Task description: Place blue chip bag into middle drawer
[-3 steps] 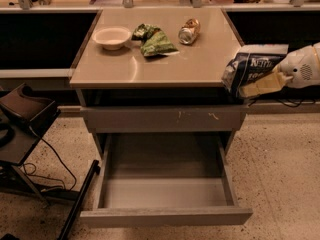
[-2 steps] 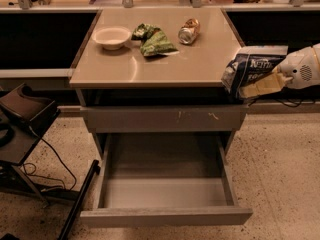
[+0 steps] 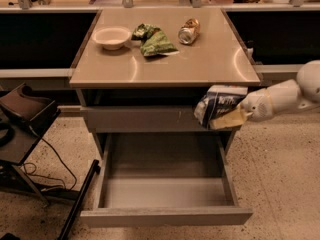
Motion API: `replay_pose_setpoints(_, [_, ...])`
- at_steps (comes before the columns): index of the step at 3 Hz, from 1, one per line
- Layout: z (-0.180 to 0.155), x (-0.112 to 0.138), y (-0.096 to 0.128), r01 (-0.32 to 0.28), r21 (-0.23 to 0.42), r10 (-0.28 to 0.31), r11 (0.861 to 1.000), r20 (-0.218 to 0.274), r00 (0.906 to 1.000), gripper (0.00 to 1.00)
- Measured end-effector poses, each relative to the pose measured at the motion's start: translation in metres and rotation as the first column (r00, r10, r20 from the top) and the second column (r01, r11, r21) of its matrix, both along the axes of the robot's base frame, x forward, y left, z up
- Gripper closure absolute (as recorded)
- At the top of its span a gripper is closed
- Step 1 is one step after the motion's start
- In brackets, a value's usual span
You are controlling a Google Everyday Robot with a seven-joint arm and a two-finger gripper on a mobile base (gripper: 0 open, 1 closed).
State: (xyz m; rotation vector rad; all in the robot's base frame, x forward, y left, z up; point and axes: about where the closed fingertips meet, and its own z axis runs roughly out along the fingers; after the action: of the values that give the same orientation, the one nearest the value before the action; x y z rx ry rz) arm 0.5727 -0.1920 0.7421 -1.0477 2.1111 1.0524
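The blue chip bag (image 3: 219, 102), crumpled dark blue foil with white lettering, hangs in my gripper (image 3: 224, 116), which is shut on it. My white arm reaches in from the right. The bag is just below the table's front edge, in front of the right end of the closed upper drawer front (image 3: 140, 119), and above the right side of the open middle drawer (image 3: 165, 216). That drawer is pulled out wide and nothing lies in it.
On the tabletop (image 3: 200, 64) stand a white bowl (image 3: 112, 36), a green crinkled bag (image 3: 152, 40) and a gold can (image 3: 189, 31) on its side. A dark chair or stand (image 3: 22, 119) with cables is at the left. Speckled floor lies around the table.
My gripper has carried the blue chip bag down and to the left, from beside the tabletop's right edge to below that edge, over the open drawer's right side.
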Motion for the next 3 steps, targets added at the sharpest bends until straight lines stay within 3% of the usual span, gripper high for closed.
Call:
replay_pose_setpoints(1, [-0.092,-0.011,0.042,-0.045,0.075,0.052,0.996,-0.093,0.9943,1.00])
replay_pose_setpoints(2, [-0.092,-0.010,0.043,-0.045,0.076,0.052,0.996,-0.093,0.9943,1.00])
replay_pose_setpoints(3, [-0.135,-0.004,0.054,-0.042,0.097,0.054,0.994,-0.129,0.9901,1.00])
